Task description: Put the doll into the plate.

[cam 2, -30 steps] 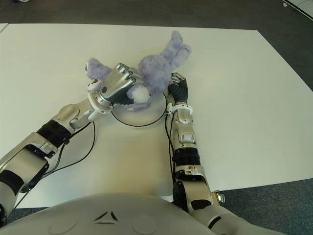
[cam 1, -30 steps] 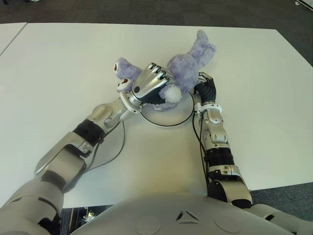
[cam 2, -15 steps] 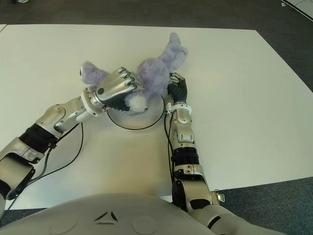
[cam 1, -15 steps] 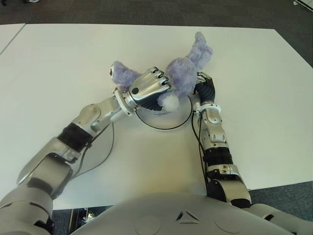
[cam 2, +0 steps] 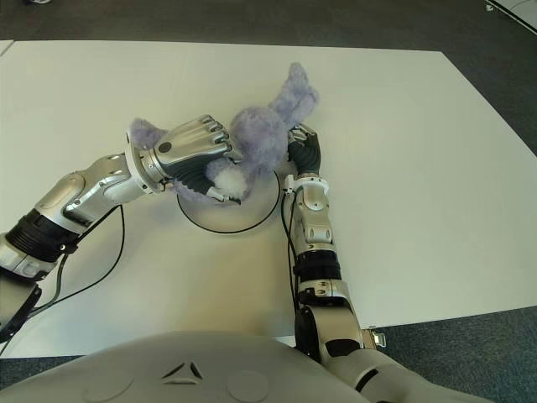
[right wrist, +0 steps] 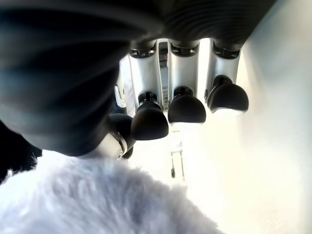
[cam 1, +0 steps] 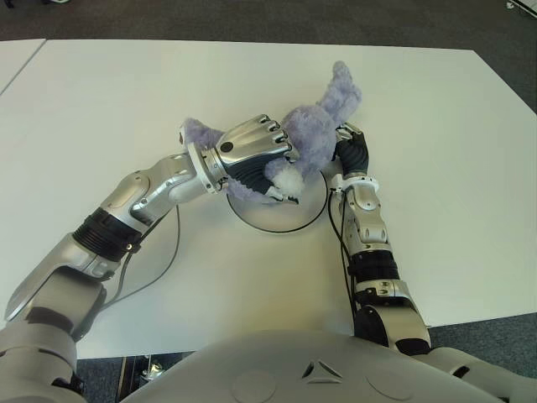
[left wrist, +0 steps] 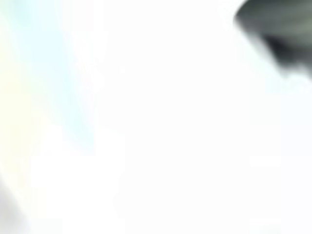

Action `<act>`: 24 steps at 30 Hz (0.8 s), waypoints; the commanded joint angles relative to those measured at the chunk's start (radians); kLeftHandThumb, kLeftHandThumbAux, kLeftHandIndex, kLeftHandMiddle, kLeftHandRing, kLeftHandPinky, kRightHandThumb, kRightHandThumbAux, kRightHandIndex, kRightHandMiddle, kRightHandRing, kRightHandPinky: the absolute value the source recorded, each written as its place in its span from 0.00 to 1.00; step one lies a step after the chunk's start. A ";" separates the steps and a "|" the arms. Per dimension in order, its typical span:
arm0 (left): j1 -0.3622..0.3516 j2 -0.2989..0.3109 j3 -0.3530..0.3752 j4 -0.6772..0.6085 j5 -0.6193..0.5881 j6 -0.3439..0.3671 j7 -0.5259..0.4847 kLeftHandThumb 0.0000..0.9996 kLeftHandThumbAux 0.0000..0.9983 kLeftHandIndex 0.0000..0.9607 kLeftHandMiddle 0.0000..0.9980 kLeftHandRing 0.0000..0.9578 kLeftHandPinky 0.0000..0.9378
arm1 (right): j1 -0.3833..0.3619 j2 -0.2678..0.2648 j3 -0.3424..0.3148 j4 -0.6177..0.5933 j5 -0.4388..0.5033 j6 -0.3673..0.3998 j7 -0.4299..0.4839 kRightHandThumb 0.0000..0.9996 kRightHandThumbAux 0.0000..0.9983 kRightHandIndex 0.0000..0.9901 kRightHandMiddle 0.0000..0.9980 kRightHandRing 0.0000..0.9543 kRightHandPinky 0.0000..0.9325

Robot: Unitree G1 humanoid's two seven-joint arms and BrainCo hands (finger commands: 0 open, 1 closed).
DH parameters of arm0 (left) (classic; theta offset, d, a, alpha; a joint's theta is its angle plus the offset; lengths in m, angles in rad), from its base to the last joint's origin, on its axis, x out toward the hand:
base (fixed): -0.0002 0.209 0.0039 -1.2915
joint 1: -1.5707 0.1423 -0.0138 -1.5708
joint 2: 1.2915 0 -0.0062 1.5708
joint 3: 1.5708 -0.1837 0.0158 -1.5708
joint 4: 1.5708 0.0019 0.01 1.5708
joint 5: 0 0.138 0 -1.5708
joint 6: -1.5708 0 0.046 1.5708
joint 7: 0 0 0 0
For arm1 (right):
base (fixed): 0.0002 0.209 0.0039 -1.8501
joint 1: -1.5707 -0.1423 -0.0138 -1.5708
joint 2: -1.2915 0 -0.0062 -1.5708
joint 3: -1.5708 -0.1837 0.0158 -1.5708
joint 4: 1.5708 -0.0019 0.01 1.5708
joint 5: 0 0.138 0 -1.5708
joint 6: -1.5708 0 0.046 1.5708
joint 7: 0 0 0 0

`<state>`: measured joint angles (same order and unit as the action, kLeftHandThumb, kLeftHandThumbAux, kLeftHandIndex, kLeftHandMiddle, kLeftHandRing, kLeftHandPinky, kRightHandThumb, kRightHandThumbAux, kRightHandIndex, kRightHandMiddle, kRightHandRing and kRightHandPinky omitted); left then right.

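Left eye view shows the left hand (cam 1: 252, 151) curled around the lilac doll (cam 1: 315, 130), holding it over the plate's (cam 1: 289, 220) far rim. It looks light, soft and squashy; the plump body seems the best hold. The right hand (cam 1: 352, 151), fingers relaxed, sits beside the plate. White counter (cam 1: 436, 126); dark carpet (cam 1: 252, 18).

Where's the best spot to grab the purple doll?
Probably its round middle, from above and the robot's left side. That is where the left hand wraps the doll now. The body is the thickest, softest part; the ears and limbs are thin and floppy. The right hand shows beside the plate.
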<state>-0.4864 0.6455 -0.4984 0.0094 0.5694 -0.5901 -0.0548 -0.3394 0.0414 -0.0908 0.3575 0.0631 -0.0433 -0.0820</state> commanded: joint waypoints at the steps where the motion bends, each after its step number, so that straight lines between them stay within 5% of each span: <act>1: 0.032 0.032 -0.058 0.029 -0.149 -0.039 -0.247 0.15 0.17 0.00 0.00 0.00 0.00 | 0.079 0.019 -0.010 0.124 0.011 0.053 -0.002 0.70 0.72 0.44 0.86 0.89 0.90; 16: 0.000 -0.016 -0.041 0.161 -0.334 -0.157 -0.441 0.31 0.09 0.00 0.00 0.00 0.00 | 0.078 0.024 -0.017 0.120 0.013 0.065 -0.010 0.70 0.72 0.44 0.85 0.88 0.90; 24: -0.003 -0.034 -0.032 0.184 -0.417 -0.153 -0.537 0.35 0.07 0.00 0.00 0.00 0.00 | 0.076 0.023 -0.019 0.136 0.012 0.043 -0.006 0.70 0.72 0.44 0.87 0.91 0.94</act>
<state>-0.5324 0.6128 -0.4912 0.1608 0.1509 -0.7663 -0.4966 -0.3538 0.0483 -0.1024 0.4002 0.0652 -0.0492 -0.0864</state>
